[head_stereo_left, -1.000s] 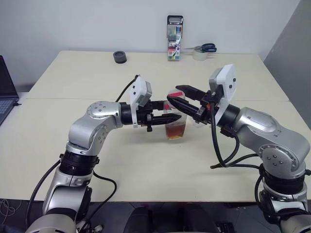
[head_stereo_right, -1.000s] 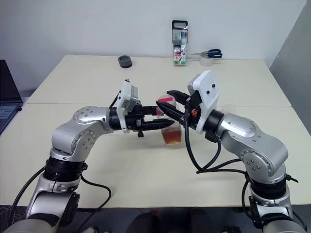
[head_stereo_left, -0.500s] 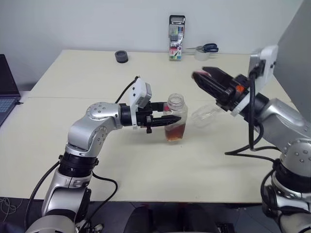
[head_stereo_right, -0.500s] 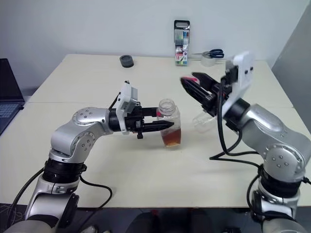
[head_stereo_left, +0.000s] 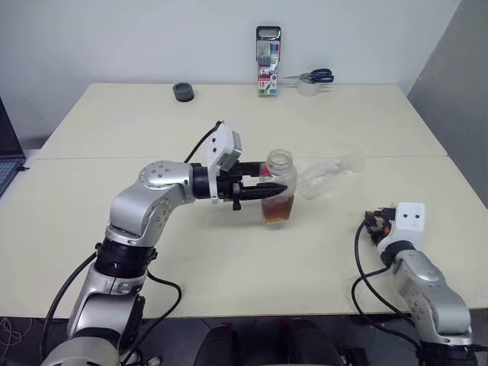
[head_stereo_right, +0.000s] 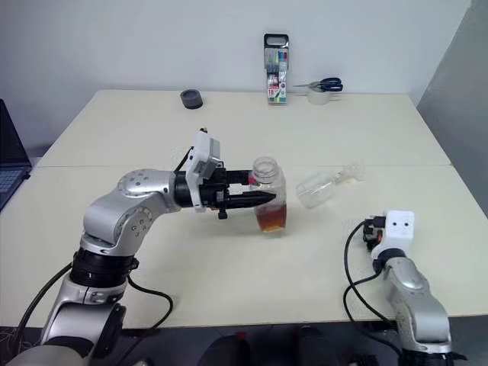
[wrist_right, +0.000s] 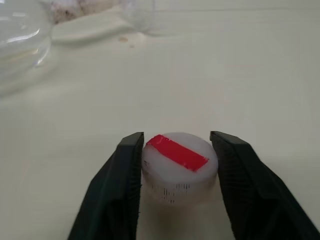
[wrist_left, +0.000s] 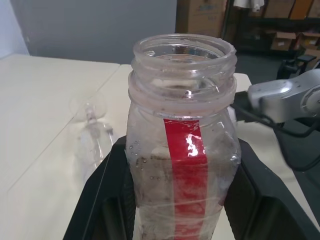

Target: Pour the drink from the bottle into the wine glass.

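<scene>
Silver-grey rounded arm segments with black joint rings. White boxy camera housings at both wrists. Black cables looping beside each arm. Black, tapered two-finger left hand point(head_stereo_left: 267, 187) and right hand point(wrist_right: 176, 172).

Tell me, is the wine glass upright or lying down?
Lying down. The wine glass rests on its side on the table, beside the bottle.

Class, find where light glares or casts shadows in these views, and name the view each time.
Left wrist view: white glare on the bottle's red label. Right wrist view: a bright streak on the glass, soft shadow under the cap.
</scene>
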{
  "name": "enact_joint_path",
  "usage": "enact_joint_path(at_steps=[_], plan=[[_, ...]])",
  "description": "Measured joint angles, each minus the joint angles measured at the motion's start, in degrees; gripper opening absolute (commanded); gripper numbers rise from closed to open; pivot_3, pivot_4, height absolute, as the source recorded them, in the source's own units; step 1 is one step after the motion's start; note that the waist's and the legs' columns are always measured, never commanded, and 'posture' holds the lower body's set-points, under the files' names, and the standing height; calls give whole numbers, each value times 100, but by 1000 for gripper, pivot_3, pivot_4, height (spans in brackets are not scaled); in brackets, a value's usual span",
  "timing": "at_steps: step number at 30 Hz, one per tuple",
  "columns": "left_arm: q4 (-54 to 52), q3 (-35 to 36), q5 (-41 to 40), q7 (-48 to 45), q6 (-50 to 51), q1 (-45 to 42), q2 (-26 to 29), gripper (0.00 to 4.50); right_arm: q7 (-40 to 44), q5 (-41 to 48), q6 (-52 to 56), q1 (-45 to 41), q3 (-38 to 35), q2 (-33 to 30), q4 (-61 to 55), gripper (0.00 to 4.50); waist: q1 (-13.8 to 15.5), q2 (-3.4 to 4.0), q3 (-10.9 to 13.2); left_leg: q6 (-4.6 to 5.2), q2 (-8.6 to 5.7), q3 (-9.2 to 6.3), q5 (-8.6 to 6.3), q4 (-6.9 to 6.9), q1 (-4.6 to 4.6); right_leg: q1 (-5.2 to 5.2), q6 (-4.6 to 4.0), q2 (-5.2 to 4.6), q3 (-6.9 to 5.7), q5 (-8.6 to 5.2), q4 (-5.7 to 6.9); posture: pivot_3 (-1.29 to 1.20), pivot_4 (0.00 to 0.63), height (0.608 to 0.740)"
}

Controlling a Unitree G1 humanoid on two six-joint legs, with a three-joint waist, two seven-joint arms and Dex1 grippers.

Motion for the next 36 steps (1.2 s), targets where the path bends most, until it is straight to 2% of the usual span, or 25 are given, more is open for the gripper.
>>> enact_joint_path(at_steps=[4,5,12,16,19,22,26,31,36], plan=[[0,4,0,7,2,0,43,1995,54,-27,-107,-24,-39,185,157,4429,41,0,0,-2,-2,-5,1,0,-13,-2,0,-4,-6,0,-9,0,150,740],[0,5,0,11,3,4,43,1995,88,-24,-107,-26,-55,195,157,4469,43,0,0,-2,-3,-5,1,1,-14,-2,0,-6,-6,0,-10,0,150,740],[-32,8,-5,100,24,62,39,1995,262,-82,57,-47,-125,-51,-200,4469,41,1,1,0,-4,-5,0,1,-12,-2,0,-7,-6,0,-8,0,150,740],[-42,101,-7,335,115,101,38,1995,810,-160,115,-57,-137,-853,-1054,4469,38,5,3,4,-5,-7,-2,2,-13,-2,0,-6,-7,0,-8,0,150,740],[8,235,223,775,1,122,20,1995,1611,722,445,-526,-214,-1350,-2081,4469,9,4,3,16,2,-17,-9,1,-6,0,0,5,-7,0,-6,0,150,740],[430,307,810,1722,-276,17,-173,1995,2435,2180,1134,-1027,-217,-1864,-2736,4469,50,-2,3,21,0,-33,-12,5,-9,8,-1,3,-23,1,-9,0,150,740],[836,822,1456,3172,-380,-158,-441,1995,2986,3143,1761,-1521,-200,-2358,-2600,4469,65,-11,8,22,-11,-29,-13,10,-25,2,0,-14,-23,2,-17,0,150,740],[704,1334,1920,4692,-393,-142,-944,1995,2951,3410,1945,-2373,120,-2142,-2266,4469,65,-16,5,19,-10,-29,-11,8,-25,1,0,-17,-24,2,-17,0,150,740],[623,1616,1971,5406,-310,347,-1481,1995,2992,3375,1977,-2657,529,-1955,-1985,4469,87,-18,6,5,-12,-28,-3,12,-30,-3,0,-23,-29,2,-15,0,150,740]])
